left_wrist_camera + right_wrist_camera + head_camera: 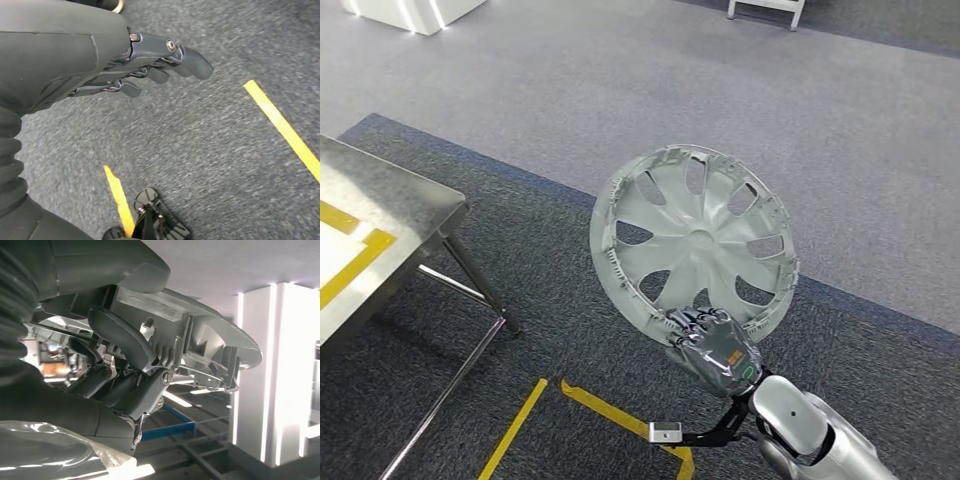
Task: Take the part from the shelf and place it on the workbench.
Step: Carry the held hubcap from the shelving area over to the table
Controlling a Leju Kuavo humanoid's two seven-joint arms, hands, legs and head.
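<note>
head view: right robot hand (pixel 712 338) grips hubcap (pixel 693 235) rim | left wrist: robot hand (pixel 151 65) empty

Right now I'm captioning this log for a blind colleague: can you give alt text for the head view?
The robot's right hand grips the near rim of a silver wheel cover, held out over dark carpet. A steel workbench marked with yellow tape stands at the left, and yellow floor lines run below.

Steel workbench (pixel 392 215) sits at the left, yellow tape lines (pixel 354 262) on its top; it stands on dark carpet (pixel 546 300) marked with yellow floor tape (pixel 622 415).
</note>
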